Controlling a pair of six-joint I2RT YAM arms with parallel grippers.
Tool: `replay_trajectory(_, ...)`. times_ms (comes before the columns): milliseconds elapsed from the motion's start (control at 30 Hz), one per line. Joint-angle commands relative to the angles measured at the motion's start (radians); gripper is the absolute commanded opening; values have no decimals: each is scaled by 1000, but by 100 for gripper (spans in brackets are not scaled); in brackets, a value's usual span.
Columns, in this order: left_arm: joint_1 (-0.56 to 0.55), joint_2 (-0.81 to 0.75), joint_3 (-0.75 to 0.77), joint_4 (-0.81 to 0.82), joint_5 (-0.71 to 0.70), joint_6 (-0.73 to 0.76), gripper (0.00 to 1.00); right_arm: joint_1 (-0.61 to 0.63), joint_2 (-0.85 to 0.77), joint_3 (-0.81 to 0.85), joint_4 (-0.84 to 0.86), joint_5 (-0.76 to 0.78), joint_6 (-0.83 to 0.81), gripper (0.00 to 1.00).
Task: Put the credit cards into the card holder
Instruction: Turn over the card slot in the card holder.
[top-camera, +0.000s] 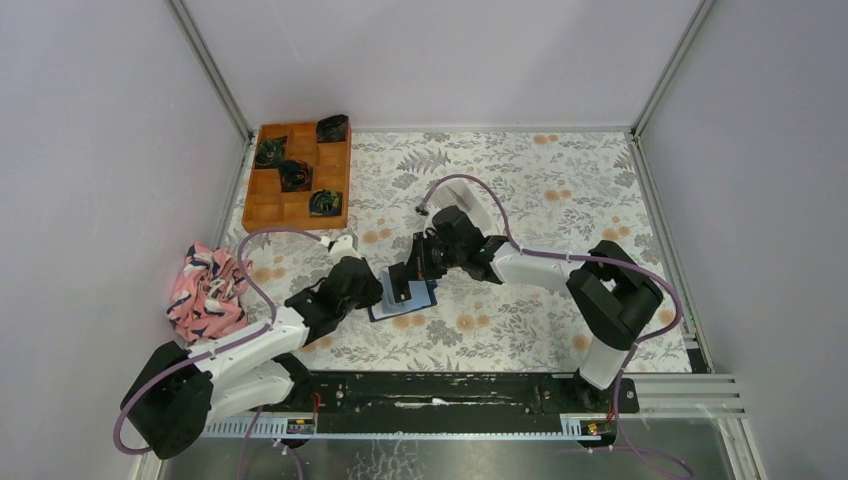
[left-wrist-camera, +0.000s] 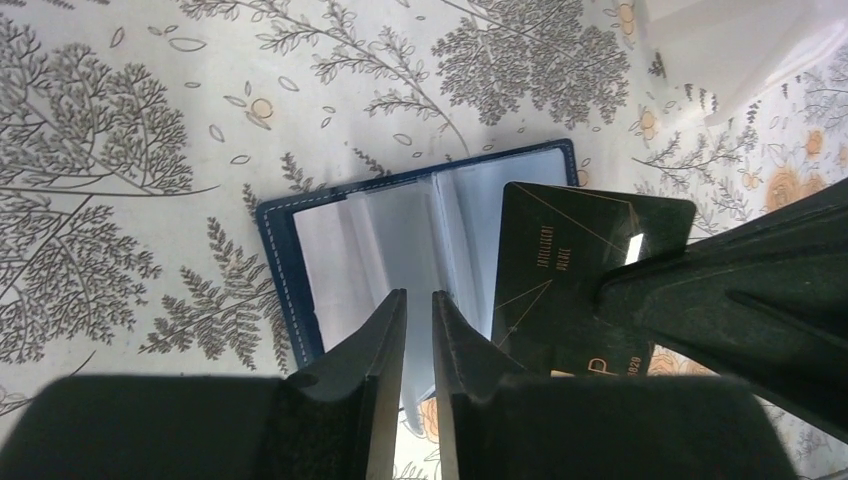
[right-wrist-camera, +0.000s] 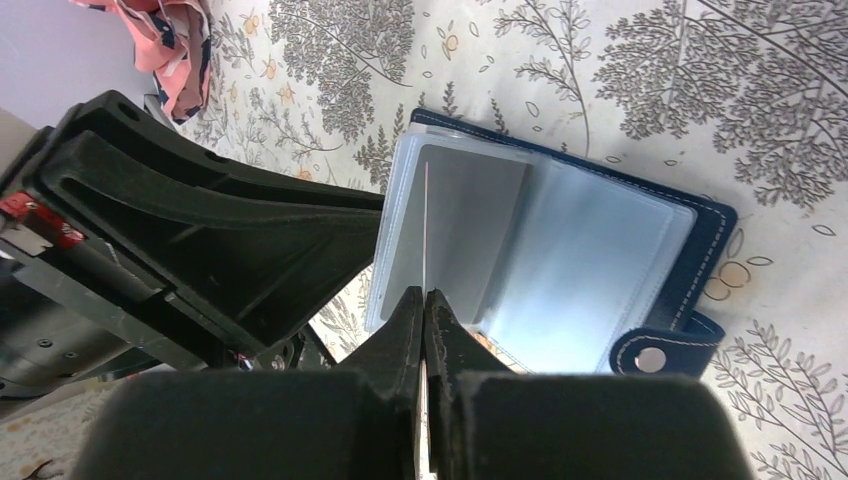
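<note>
The card holder (top-camera: 422, 297) lies open on the floral table, navy outside with clear pale sleeves. It shows in the left wrist view (left-wrist-camera: 300, 215) and the right wrist view (right-wrist-camera: 600, 250). My right gripper (right-wrist-camera: 424, 293) is shut on a dark credit card (left-wrist-camera: 570, 260) with gold print. The card shows edge-on in the right wrist view (right-wrist-camera: 425, 220) and stands tilted over the open sleeves. My left gripper (left-wrist-camera: 418, 293) is almost closed, with a pale sleeve leaf of the card holder between its fingers at the holder's left side. I see no pale cards apart from the sleeves.
An orange compartment tray (top-camera: 270, 205) with dark bundles stands at the back left. A pink patterned cloth (top-camera: 208, 290) lies at the left edge. A white open box (left-wrist-camera: 735, 50) stands just behind the right arm. The two grippers are close together over the card holder.
</note>
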Motion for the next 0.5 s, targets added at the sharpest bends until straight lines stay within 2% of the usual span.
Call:
replay_trajectory(0, -5, -33, -20, -50, -35, -20, 22, 26, 16, 56, 25, -2, -9, 0)
replay_trajectory(467, -8, -197, -8, -199, -89, -41, 14, 29, 26, 34, 59, -6, 0, 0)
